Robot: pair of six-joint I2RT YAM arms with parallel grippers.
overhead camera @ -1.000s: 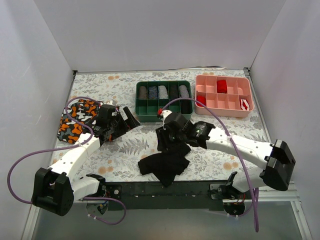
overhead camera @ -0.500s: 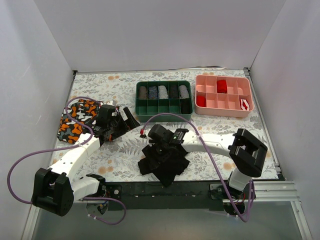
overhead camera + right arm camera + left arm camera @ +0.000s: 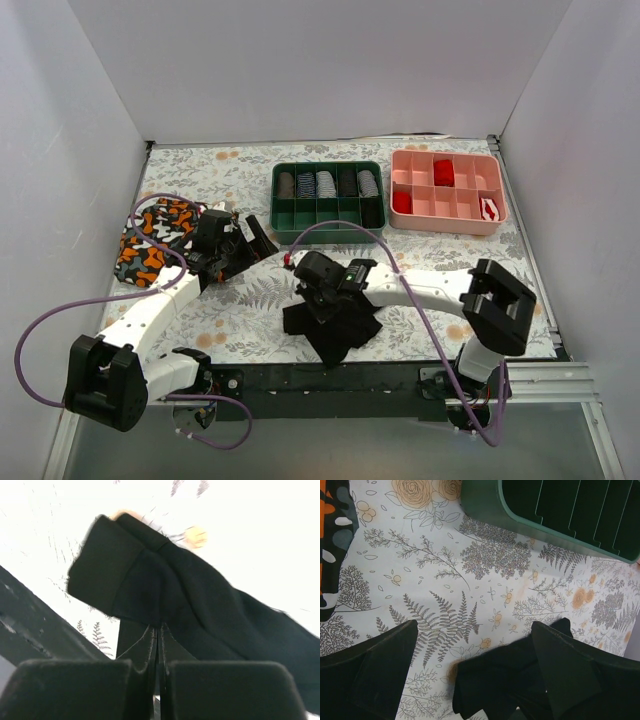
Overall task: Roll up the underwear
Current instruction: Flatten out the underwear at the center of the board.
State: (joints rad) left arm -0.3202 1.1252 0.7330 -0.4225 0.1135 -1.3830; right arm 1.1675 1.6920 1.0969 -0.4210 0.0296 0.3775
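Note:
The underwear is a crumpled plain black heap near the table's front edge, in the middle. My right gripper sits on its far left part. In the right wrist view the jaws are together, and the gripper pinches the lower edge of the underwear, which has a folded hem at the upper left. My left gripper hovers to the left, apart from the cloth. Its wrist view shows the gripper wide open over the floral table, with a corner of the underwear lying between and below the fingers.
A camouflage-patterned garment lies at the left edge and shows as an orange, black and grey corner. A green divided tray with rolled items and a pink divided tray stand at the back. White walls close in three sides.
The right arm swung left and nearer, came down on the underwear and its jaws shut. The black cloth bunched up slightly. The left arm has not moved.

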